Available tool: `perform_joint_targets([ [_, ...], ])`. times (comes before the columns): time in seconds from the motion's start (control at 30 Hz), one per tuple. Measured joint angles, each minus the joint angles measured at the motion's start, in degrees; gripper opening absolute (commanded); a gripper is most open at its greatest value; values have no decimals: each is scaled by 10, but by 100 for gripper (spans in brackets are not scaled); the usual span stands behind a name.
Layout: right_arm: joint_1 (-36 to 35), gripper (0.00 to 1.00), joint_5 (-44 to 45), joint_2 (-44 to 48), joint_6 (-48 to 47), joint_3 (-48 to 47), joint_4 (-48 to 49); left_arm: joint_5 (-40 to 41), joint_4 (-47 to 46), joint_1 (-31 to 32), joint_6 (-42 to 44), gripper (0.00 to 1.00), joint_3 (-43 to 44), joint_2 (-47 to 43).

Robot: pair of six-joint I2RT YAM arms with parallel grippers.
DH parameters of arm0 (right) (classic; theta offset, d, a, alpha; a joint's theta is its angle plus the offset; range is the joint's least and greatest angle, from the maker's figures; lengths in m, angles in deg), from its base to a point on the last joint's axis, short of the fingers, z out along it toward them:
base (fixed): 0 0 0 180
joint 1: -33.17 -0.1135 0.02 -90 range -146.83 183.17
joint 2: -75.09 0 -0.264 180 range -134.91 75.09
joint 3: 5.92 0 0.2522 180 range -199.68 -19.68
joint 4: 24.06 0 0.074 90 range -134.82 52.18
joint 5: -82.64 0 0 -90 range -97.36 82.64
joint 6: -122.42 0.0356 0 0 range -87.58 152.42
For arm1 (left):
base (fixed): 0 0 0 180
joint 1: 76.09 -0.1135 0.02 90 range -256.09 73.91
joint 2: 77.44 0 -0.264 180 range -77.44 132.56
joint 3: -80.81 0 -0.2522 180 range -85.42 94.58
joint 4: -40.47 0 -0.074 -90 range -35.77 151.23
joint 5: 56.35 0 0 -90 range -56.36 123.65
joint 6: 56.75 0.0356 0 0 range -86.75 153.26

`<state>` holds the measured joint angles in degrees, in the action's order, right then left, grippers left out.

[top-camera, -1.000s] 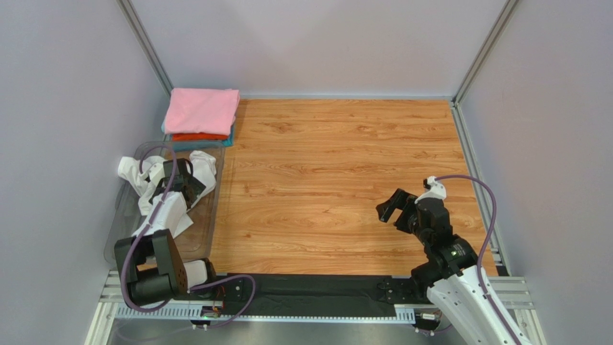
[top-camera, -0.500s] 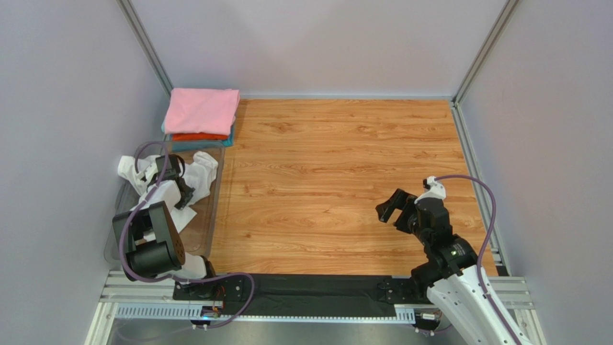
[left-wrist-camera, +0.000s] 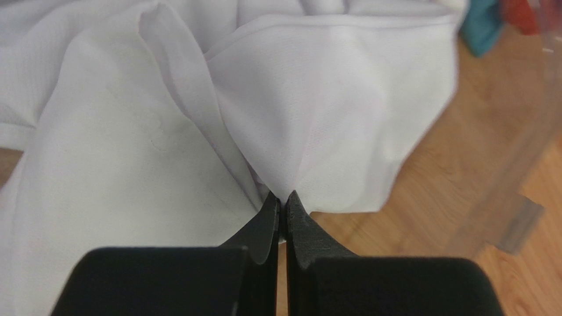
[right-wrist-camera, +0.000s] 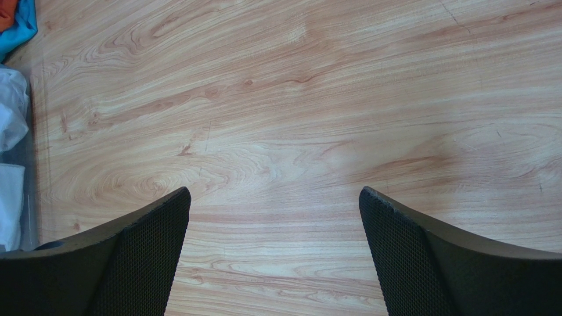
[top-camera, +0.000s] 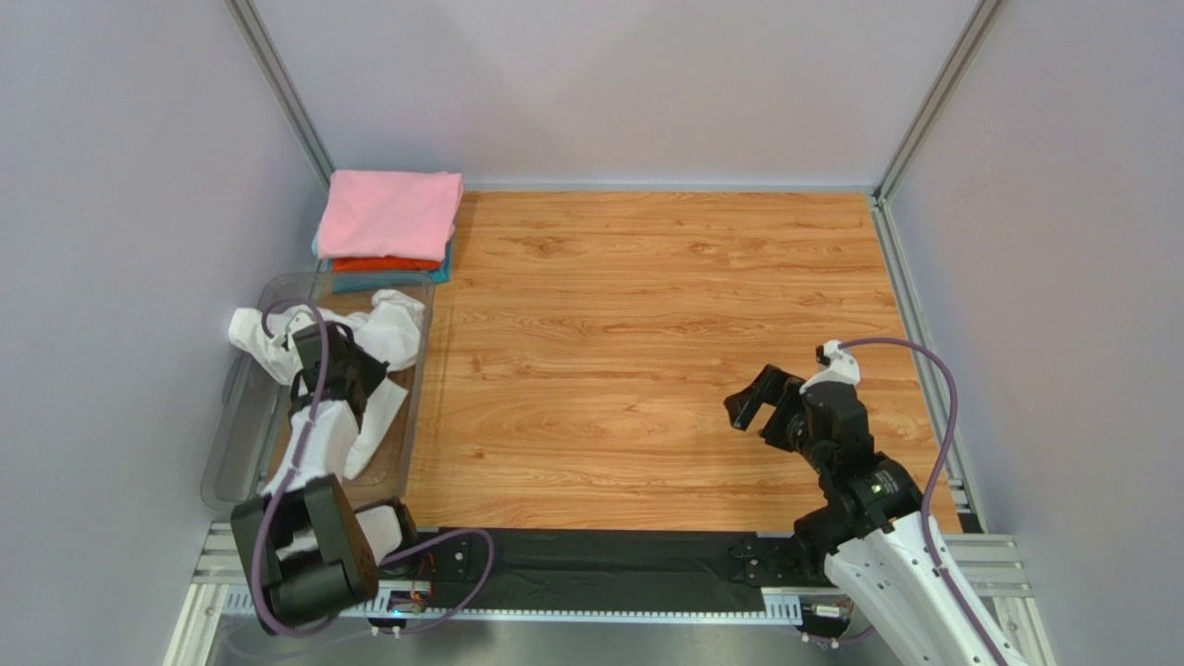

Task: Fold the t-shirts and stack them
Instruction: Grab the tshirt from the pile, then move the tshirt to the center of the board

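Note:
A crumpled white t-shirt (top-camera: 382,330) lies in the clear plastic bin (top-camera: 236,433) at the left edge of the table. My left gripper (top-camera: 331,364) is down in the bin, shut on a pinched fold of that white t-shirt (left-wrist-camera: 330,125); in the left wrist view the gripper (left-wrist-camera: 283,197) has its tips together with cloth bunched between them. A stack of folded t-shirts stands at the back left: pink (top-camera: 391,212) on top, orange-red (top-camera: 382,264) and teal (top-camera: 439,274) under it. My right gripper (top-camera: 752,398) hangs open over bare wood; in its wrist view the right gripper (right-wrist-camera: 274,197) holds nothing.
Grey walls with metal corner posts (top-camera: 285,86) close in the wooden table (top-camera: 667,319) on three sides. The bin's clear wall (left-wrist-camera: 521,131) rises right of the held cloth. The teal shirt's edge (right-wrist-camera: 20,29) and white cloth (right-wrist-camera: 12,108) show at the right wrist view's left margin.
My left gripper has closed from open onto a fold of the white t-shirt in the bin, and the left arm has shifted its pose. The right arm has not moved.

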<state>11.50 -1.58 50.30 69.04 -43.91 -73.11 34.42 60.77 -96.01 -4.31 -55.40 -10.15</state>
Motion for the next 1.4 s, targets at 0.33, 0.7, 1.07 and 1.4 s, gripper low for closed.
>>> perform_joint_targets([
  [0.33, 0, 100, -14, 4, 0, 0, 0, -96, -25, 83, -1, 0, 17, -205],
  [0.7, 0, 100, -16, 34, -2, 9, 10, -93, 68, 250, -5, 0, 318, -163],
  [1.07, 0, 100, -2, 35, -7, 36, 19, -216, 132, 458, 31, 0, 768, 70],
  [1.4, 0, 100, 8, 40, -6, 38, 19, -315, 165, 544, 51, 12, 701, 164],
])
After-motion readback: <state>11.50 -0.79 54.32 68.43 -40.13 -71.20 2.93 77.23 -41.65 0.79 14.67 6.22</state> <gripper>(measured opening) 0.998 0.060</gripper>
